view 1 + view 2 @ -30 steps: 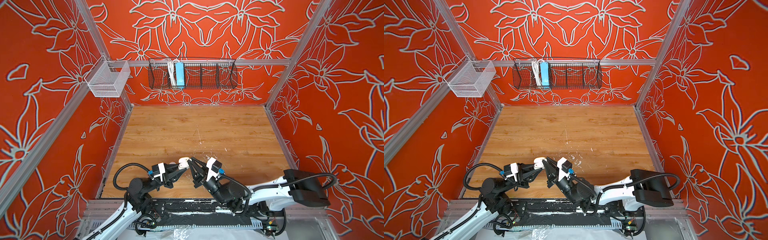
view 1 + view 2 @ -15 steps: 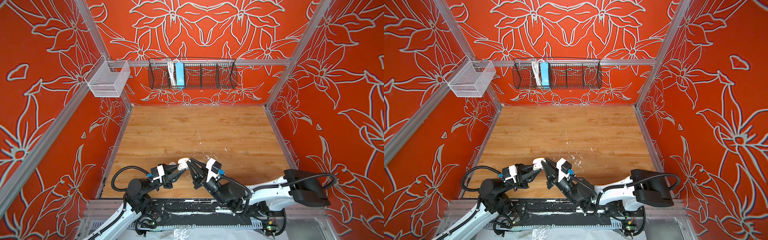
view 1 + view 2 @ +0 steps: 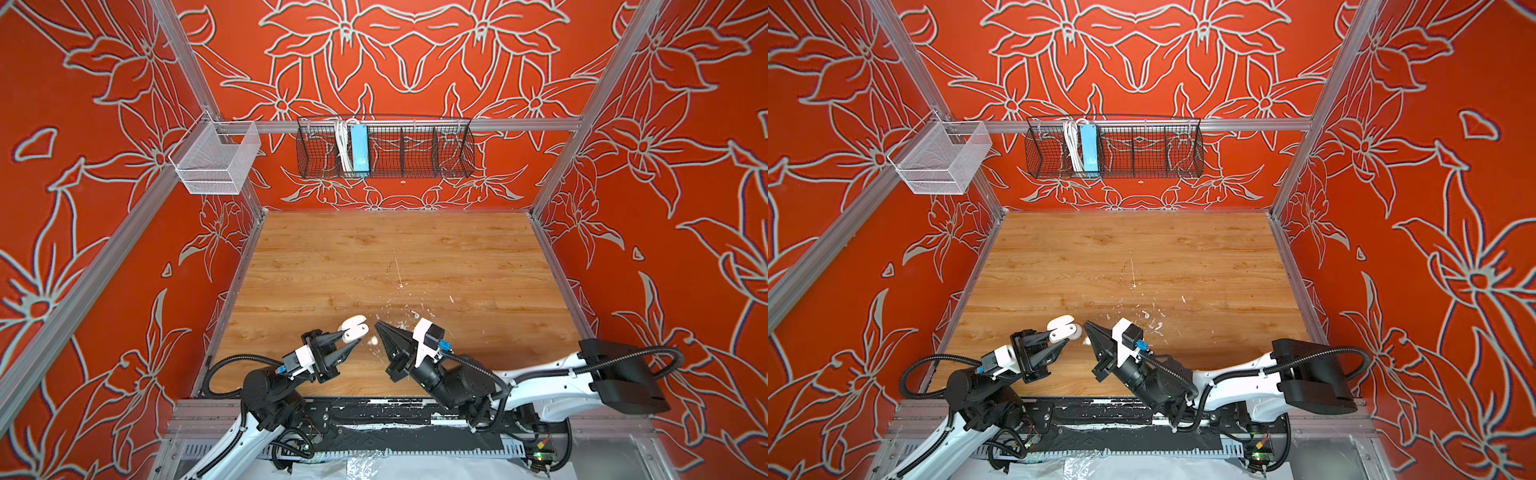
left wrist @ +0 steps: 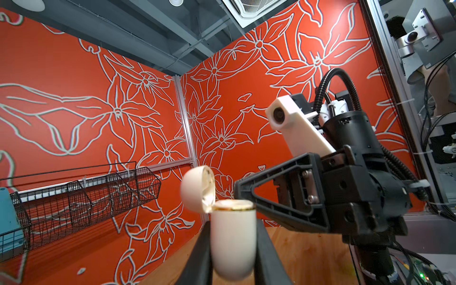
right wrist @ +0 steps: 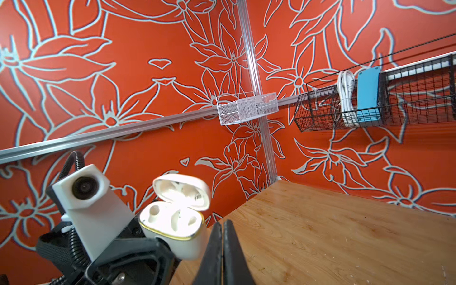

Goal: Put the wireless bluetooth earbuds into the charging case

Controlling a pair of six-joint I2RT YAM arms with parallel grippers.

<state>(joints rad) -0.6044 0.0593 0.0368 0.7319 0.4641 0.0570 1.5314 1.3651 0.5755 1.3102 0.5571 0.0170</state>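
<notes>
The white charging case (image 3: 354, 328) (image 3: 1064, 327) is held above the near part of the wooden table, lid hinged open. My left gripper (image 3: 348, 341) (image 4: 234, 256) is shut on its body (image 4: 233, 234). In the right wrist view the case (image 5: 172, 222) shows hollow sockets; I cannot tell whether an earbud sits in one. My right gripper (image 3: 378, 325) (image 3: 1087, 324) (image 5: 223, 223) is shut on nothing, its tips just right of the case. One small white earbud (image 3: 374, 340) (image 3: 1087, 340) lies on the table between the two grippers.
White paint flecks (image 3: 401, 324) dot the wood beyond the grippers. A black wire basket (image 3: 415, 166) with a blue box and a white cable hangs on the back wall. A white mesh basket (image 3: 216, 166) hangs at the left wall.
My left gripper has drawn the case slightly to the left, away from the right gripper's tips. The small white earbud now shows on the table in the gap between them.
</notes>
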